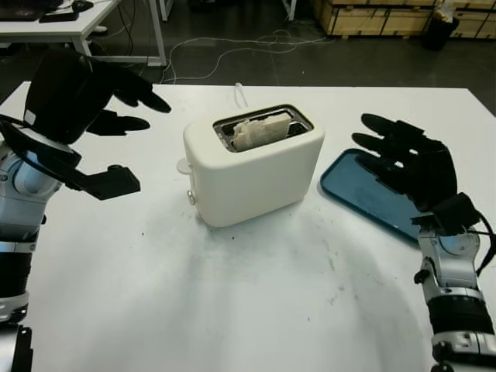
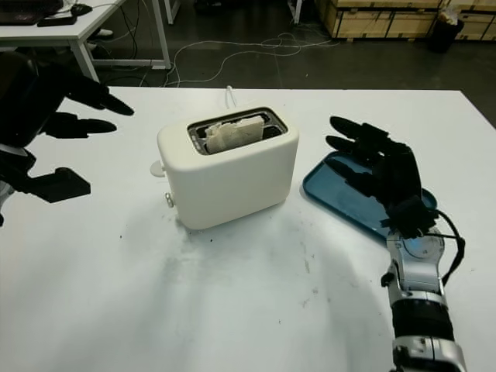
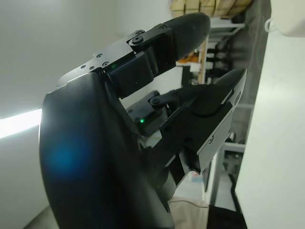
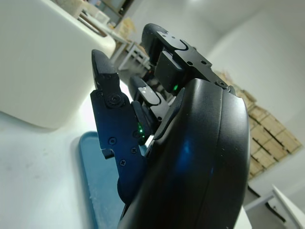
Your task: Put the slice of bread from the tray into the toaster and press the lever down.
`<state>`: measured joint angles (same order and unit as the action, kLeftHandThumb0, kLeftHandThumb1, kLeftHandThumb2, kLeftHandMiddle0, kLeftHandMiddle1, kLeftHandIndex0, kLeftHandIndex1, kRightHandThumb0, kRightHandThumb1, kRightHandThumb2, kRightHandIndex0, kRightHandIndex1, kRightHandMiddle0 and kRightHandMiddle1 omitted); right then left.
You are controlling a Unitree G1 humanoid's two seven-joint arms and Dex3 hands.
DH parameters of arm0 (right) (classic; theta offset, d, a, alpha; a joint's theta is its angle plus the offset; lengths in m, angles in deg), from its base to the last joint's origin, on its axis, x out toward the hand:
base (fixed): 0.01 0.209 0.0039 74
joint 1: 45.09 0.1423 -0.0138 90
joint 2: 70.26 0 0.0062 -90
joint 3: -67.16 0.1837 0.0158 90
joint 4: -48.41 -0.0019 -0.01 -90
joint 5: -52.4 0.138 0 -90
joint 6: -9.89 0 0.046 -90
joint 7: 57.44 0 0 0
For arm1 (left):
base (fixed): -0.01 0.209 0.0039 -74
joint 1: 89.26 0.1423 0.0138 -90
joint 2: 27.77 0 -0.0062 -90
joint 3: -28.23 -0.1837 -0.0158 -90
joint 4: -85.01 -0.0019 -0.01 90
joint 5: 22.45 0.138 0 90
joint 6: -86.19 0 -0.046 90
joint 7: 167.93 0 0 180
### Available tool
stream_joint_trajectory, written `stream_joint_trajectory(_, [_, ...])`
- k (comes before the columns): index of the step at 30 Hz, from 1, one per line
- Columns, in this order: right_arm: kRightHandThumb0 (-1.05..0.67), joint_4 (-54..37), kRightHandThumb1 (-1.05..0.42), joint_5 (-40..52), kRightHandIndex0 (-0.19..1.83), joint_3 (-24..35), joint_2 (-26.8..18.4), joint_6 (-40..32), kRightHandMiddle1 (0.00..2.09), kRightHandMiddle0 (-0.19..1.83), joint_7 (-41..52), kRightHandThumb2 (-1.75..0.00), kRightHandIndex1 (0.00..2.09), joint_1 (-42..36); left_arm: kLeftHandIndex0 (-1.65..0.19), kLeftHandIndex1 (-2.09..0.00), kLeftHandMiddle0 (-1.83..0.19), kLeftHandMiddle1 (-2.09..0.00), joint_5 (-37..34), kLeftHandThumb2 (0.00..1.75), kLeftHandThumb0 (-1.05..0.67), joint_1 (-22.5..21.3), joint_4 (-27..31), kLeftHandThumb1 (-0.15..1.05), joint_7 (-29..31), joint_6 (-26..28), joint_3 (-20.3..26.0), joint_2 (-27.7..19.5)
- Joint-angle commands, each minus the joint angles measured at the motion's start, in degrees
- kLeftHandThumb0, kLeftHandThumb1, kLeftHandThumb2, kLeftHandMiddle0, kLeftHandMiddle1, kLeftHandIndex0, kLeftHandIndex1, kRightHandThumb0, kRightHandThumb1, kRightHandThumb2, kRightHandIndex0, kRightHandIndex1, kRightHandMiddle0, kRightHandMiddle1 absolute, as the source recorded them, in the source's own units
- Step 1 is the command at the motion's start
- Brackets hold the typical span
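Bread slice (image 1: 260,130) pale, crumpled, in white toaster (image 1: 252,167) slot, both hands' fingers (image 1: 132,97) open, empty

Bread (image 1: 256,132) in toaster (image 1: 252,167), mid table (image 1: 232,310); tray (image 1: 364,190) just R of it.

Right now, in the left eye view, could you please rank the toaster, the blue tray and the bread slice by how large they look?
1. Toaster, clearly the largest.
2. Blue tray, though the open right hand hovering over it hides part, so its full extent is unsure.
3. Bread slice, smallest; just its top shows in the slot.
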<state>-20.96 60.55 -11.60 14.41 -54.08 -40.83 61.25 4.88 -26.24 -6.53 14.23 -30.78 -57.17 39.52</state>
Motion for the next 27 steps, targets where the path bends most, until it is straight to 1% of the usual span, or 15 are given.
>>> stream_joint_trajectory(1, [-0.2,-1.76,-0.91,0.33,0.79,0.67,-0.02,-2.11,0.01,0.74,-0.63,0.0,0.05,-0.52,-1.49,-0.05,-1.43,-0.55,0.93,0.0,0.03,0.97,-0.21,0.46,-0.68,0.11,-0.44,0.24])
stream_joint_trajectory(2, [-0.19,-2.27,-0.91,0.5,0.79,0.76,-0.06,-2.71,0.01,0.74,-0.65,0.0,0.05,-0.59,-1.5,-0.04,-1.37,-0.66,1.24,0.0,0.02,1.34,-0.22,0.47,-0.86,0.06,-0.47,0.28])
stream_joint_trajectory(4, [-0.18,-2.96,-0.91,1.17,0.79,0.99,-0.05,-3.39,0.01,0.74,-0.17,0.0,0.04,-0.51,-1.5,-0.03,-1.32,-0.74,1.36,0.01,0.01,2.28,0.21,0.48,-0.76,0.58,-0.5,0.64])
stream_joint_trajectory(7, [-0.2,-2.83,-0.91,0.94,0.8,1.32,-0.2,-2.85,0.01,0.74,0.05,0.0,0.04,-0.17,-1.48,-0.01,-1.22,-0.88,0.63,0.01,0.03,4.01,1.05,0.54,-0.58,1.72,-0.74,2.15])
stream_joint_trajectory(8, [-0.2,-2.74,-0.9,1.03,0.81,1.42,-0.19,-2.83,0.01,0.75,0.14,0.0,0.04,-0.06,-1.48,0.0,-1.16,-0.97,0.35,0.01,0.05,4.39,1.12,0.56,-0.56,1.91,-0.81,2.65])
stream_joint_trajectory(12, [-0.24,-2.72,-0.89,1.6,0.83,1.78,-0.16,-2.49,0.01,0.76,0.75,0.0,0.04,0.11,-1.46,0.0,-1.06,-1.1,-0.03,0.02,0.05,5.81,0.77,0.61,-0.75,2.01,-1.05,4.54])
stream_joint_trajectory(16, [-0.26,-2.27,-0.88,1.56,0.85,2.12,-0.21,-1.27,0.01,0.77,1.29,0.0,0.04,0.18,-1.46,0.0,-1.04,-1.11,1.09,0.03,0.01,7.2,0.29,0.65,-1.57,2.07,-1.48,5.85])
stream_joint_trajectory(18, [-0.27,-2.47,-0.87,1.46,0.85,2.24,-0.13,-1.28,0.01,0.78,1.3,0.0,0.04,0.12,-1.46,0.0,-1.03,-1.1,2.07,0.04,-0.04,7.74,0.44,0.68,-1.79,2.86,-1.77,6.09])
stream_joint_trajectory(20, [-0.29,-2.79,-0.87,1.62,0.85,2.28,-0.08,-1.54,0.01,0.78,1.44,0.0,0.04,0.01,-1.47,-0.01,-1.02,-1.1,3.24,0.04,-0.08,7.96,0.4,0.7,-2.35,3.55,-2.05,6.3])
stream_joint_trajectory(22, [-0.29,-2.98,-0.87,1.77,0.86,2.28,-0.05,-1.44,0.01,0.78,1.7,0.0,0.03,-0.08,-1.47,-0.01,-1.04,-1.11,4.18,0.04,-0.09,7.95,-0.04,0.72,-3.31,3.59,-2.27,6.47])
stream_joint_trajectory(27, [-0.33,-3.75,-0.87,1.39,0.86,2.17,-0.04,-1.34,0.01,0.78,1.63,0.0,0.03,-0.46,-1.49,-0.02,-1.04,-1.14,7.1,0.04,-0.1,8.11,1.33,0.75,-4.12,6.78,-2.73,6.68])
